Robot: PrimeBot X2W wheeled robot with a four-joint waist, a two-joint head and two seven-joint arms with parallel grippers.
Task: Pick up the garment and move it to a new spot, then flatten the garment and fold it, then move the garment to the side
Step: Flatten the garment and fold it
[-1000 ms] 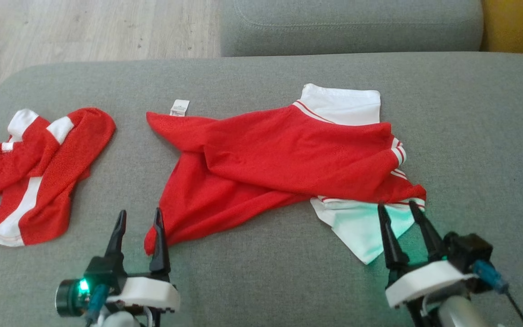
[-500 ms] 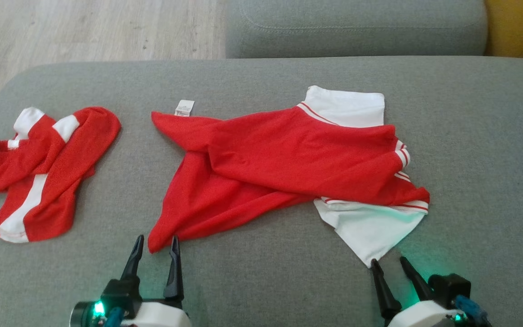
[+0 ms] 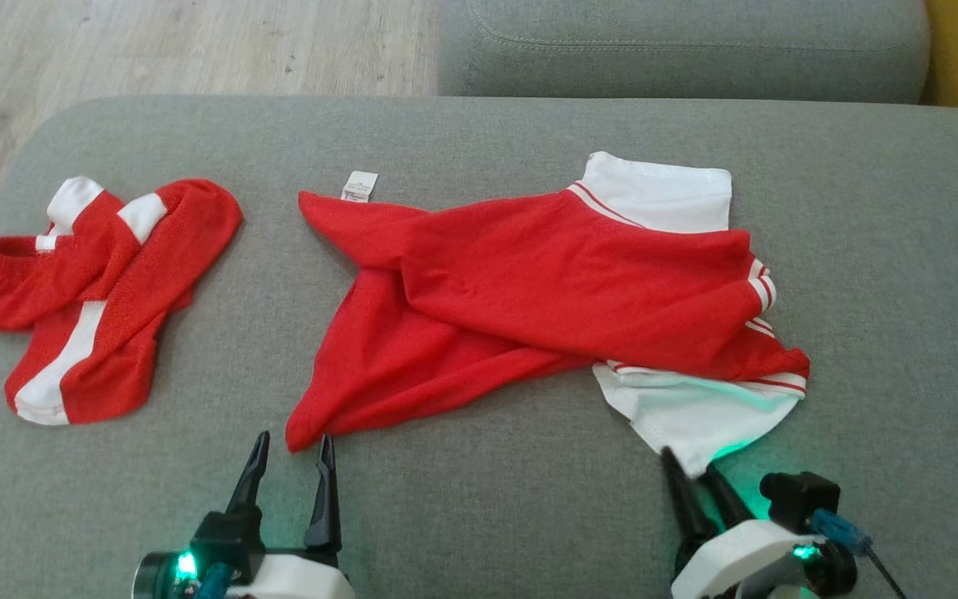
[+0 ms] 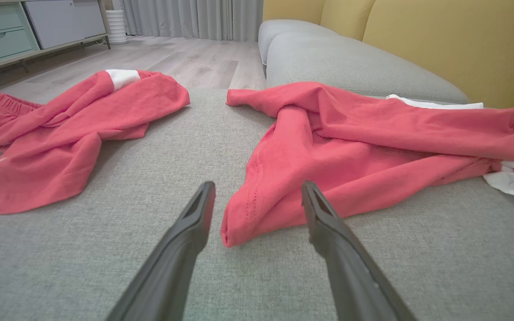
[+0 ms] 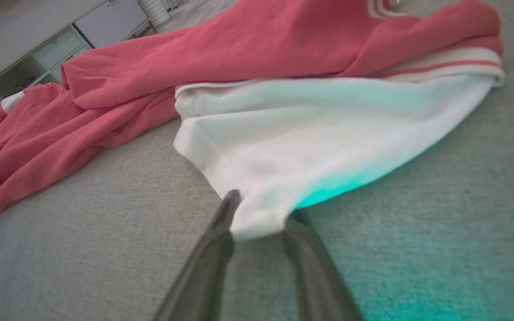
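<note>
Garment (image 3: 545,291) is laid crumpled on the sofa (image 3: 479,516). For lifting, its red corner (image 4: 230,232) is framed by the wide-apart left gripper (image 3: 294,437); its white corner (image 5: 257,223) is hugged by the right gripper (image 3: 687,462) — pinched or not cannot be told.

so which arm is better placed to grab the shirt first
Probably right: the right fingers closely flank the white sleeve tip of the shirt. The left fingers stand wide apart around the red hem corner.
</note>
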